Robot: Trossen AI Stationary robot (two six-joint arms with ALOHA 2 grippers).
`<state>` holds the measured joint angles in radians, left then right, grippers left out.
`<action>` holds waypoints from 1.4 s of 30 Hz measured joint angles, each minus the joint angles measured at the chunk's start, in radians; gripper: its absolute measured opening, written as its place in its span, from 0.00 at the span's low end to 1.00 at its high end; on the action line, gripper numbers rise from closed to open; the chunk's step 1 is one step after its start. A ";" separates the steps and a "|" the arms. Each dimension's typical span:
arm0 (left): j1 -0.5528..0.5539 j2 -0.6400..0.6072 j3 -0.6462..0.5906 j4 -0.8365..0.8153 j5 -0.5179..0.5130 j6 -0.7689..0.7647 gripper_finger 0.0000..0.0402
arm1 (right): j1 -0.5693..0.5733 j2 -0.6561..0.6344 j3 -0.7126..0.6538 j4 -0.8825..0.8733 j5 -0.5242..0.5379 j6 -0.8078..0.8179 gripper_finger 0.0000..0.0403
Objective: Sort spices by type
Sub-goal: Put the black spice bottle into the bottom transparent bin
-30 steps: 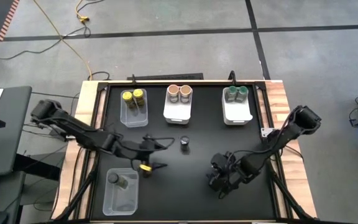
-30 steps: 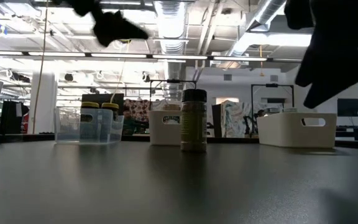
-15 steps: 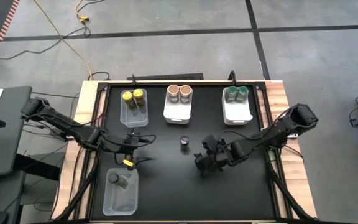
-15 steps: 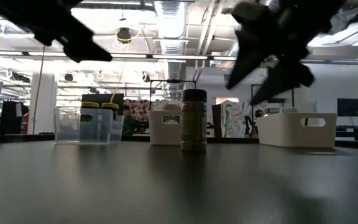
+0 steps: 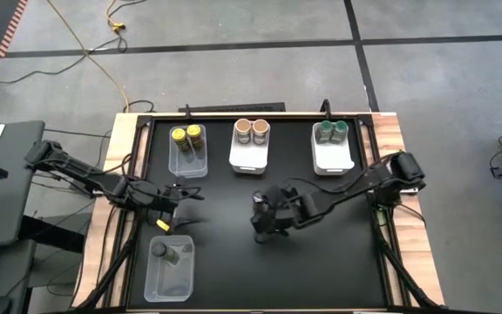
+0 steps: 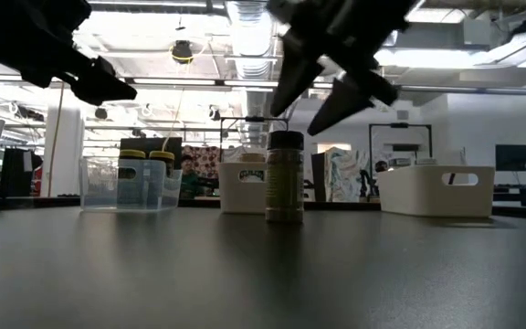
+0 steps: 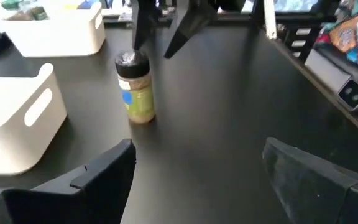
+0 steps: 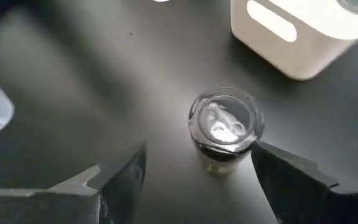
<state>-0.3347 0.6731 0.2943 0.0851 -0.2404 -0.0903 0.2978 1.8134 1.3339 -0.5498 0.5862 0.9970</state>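
One loose spice jar (image 6: 284, 176) with a dark grey top stands upright on the black table near its middle (image 5: 257, 201). My right gripper (image 8: 197, 180) hovers open just above it, its fingers slanting down on either side of the jar's top (image 8: 225, 123) without touching. The low view shows the fingertips (image 6: 322, 91) above the lid. My left gripper (image 5: 177, 209) hangs open over the table's left part, clear of everything. Its wrist view looks across at the jar (image 7: 135, 87).
Along the far edge stand a clear bin (image 5: 187, 161) with yellow-topped jars, a white bin (image 5: 251, 160) with tan-topped jars and a white bin (image 5: 332, 161) with green-topped jars. A clear bin (image 5: 170, 279) at the near left holds a grey-topped jar (image 5: 172, 254).
My right gripper has travelled from the near right toward the table's middle and up, and now stands over the loose jar. My left gripper has drawn back toward the table's left edge and sunk a little. The jar has stayed where it was.
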 joint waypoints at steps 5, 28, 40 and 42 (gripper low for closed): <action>0.011 -0.028 0.000 -0.050 0.000 0.000 0.84 | -0.032 0.071 0.129 -0.088 -0.012 -0.063 0.79; 0.012 -0.026 0.000 -0.050 0.052 -0.016 0.84 | -0.086 0.112 0.164 -0.149 -0.165 -0.006 0.79; 0.012 -0.026 0.000 -0.050 0.051 -0.049 0.84 | -0.064 0.095 0.256 -0.348 -0.173 -0.045 0.79; 0.010 -0.026 0.000 -0.050 0.051 -0.113 0.84 | -0.056 0.088 0.265 -0.449 -0.172 0.004 0.79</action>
<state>-0.3245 0.6468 0.2943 0.0353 -0.1890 -0.2028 0.2417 1.9012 1.5993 -0.9990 0.4137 1.0010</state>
